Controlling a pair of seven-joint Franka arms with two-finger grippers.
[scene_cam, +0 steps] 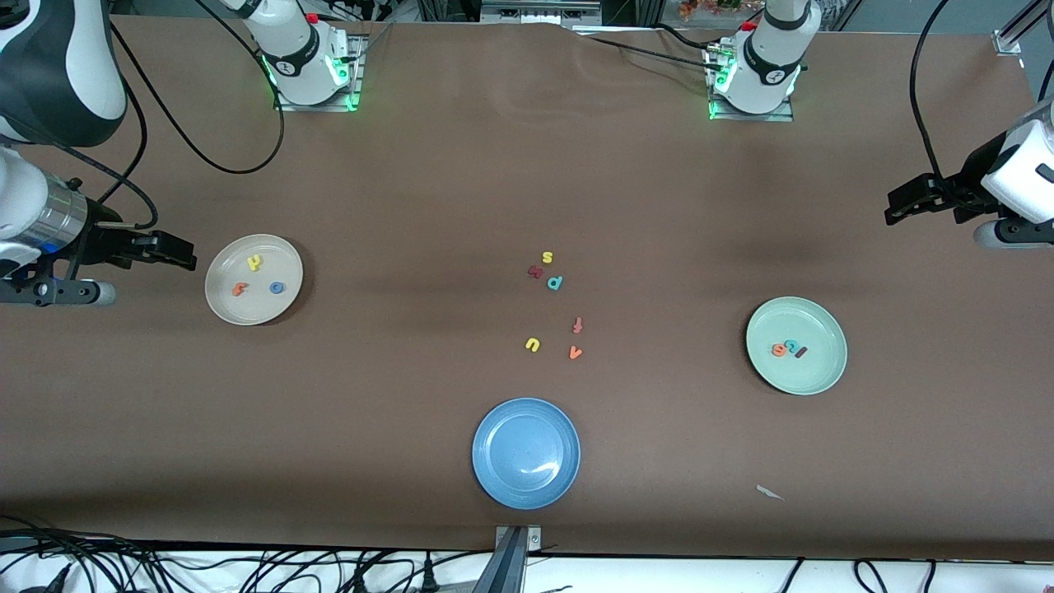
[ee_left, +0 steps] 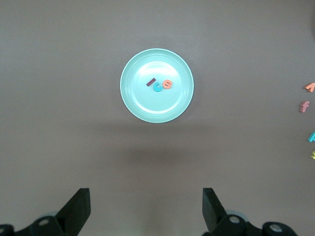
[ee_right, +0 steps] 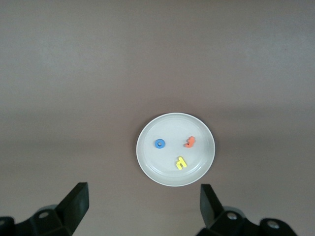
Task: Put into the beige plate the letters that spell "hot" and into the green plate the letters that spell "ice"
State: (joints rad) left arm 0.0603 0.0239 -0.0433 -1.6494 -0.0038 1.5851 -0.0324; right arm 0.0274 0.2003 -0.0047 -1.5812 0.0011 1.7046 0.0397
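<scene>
Looks finished: h [scene_cam: 255,263], t [scene_cam: 240,288], o [scene_cam: 277,287] in beige plate [scene_cam: 222,305]; i [scene_cam: 799,352], c [scene_cam: 790,345], e [scene_cam: 778,350] in green plate [scene_cam: 832,371]; left gripper [ee_left: 146,209] and right gripper [ee_right: 144,205] spread wide, empty, plates well clear of fingertips.

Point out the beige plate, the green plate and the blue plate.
beige plate [scene_cam: 280,310]: front view, bare rim.
green plate [scene_cam: 811,379]: front view, bare floor near rim.
blue plate [scene_cam: 525,452]: front view, bare centre.

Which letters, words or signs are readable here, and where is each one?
"h", "o", "t": foam letters lying in the beige plate.
"i", "c", "e": foam letters lying in the green plate.
"s", "a", "f", "u", "v": loose letters lying on the table mid-way between those plates.
One dark red letter beside the "s": unreadable.
The blue plate bears no text.
</scene>
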